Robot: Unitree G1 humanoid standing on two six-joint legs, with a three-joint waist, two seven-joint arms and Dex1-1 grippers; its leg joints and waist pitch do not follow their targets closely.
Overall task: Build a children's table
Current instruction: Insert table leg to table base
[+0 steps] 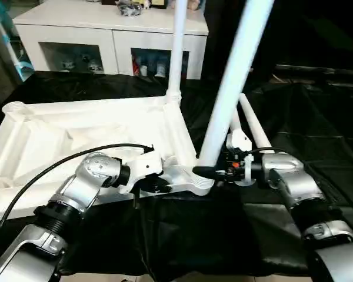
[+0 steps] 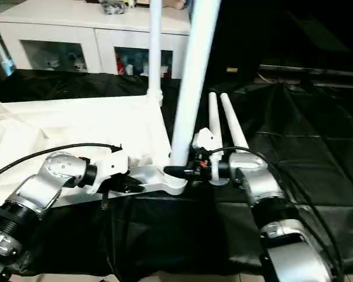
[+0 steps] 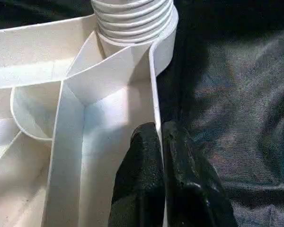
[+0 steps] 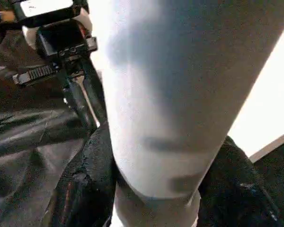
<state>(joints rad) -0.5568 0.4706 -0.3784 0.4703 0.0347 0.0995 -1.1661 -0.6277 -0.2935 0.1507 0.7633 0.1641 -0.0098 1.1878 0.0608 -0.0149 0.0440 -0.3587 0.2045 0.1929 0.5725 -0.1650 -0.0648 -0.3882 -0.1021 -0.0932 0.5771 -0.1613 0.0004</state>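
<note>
White plastic tabletop [image 1: 76, 141] lies underside-up on the black cloth [image 1: 317, 129], one leg [image 1: 177, 53] upright in its far corner socket. The left gripper [image 3: 157, 156], forearm reaching in level, pinches the tabletop's thin edge wall. The right gripper [image 1: 215, 172], arm bent inward, clasps a tilted leg [image 1: 232, 82] at the near corner (two spare legs [image 1: 256, 126] lie beyond).

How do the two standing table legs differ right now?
The far leg stands upright and free in its corner socket; the near leg leans and sits between the right gripper's fingers. Both are white tubes rising from the tabletop, whose edge wall the left gripper pinches.
</note>
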